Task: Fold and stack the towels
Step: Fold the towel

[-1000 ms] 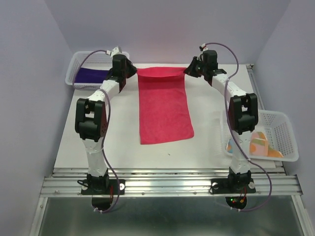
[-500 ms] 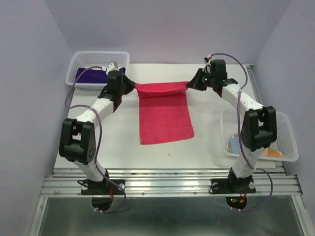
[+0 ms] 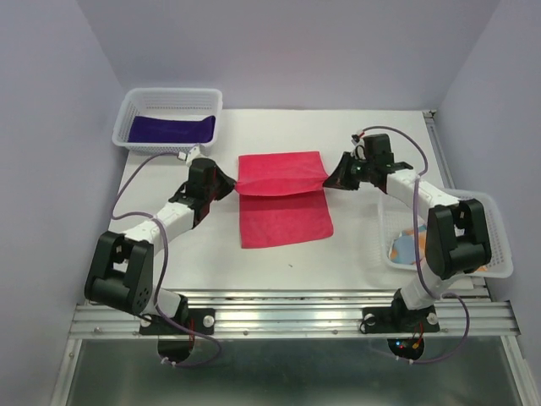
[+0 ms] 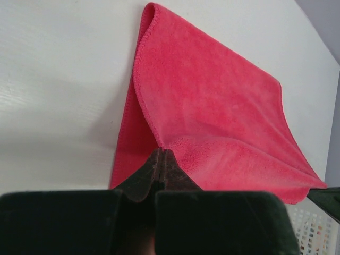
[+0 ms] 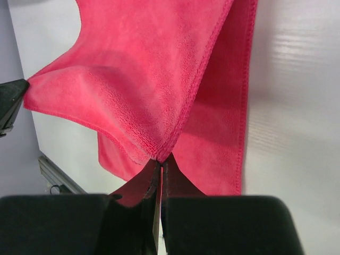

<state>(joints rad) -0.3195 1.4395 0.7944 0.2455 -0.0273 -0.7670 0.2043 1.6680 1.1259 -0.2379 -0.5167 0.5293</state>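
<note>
- Left tool (image 4: 161,155) was pinched shut on one corner of the pink-red towel (image 3: 283,216), with the fabric squeezed right between the fingers.
- Right tool (image 5: 160,159) had the opposite corner the same way, clamped at the hem.
- Between the two, the held edge was up off the counter (image 3: 355,254) and doubled back over the rest of the towel, sagging a bit in the middle.
- The lower layer lay flat around the middle of the counter. Its near end stuck out uncovered toward the arm bases, so the fold wasn't closed yet.
- Purple towel (image 3: 169,128) sat in the white basket (image 3: 169,93) at the far left corner, close to the left arm.
- Patterned towels (image 3: 410,245) were in the other basket (image 3: 499,245) on the right, mostly hidden behind the right arm, so I couldn't tell how many.
</note>
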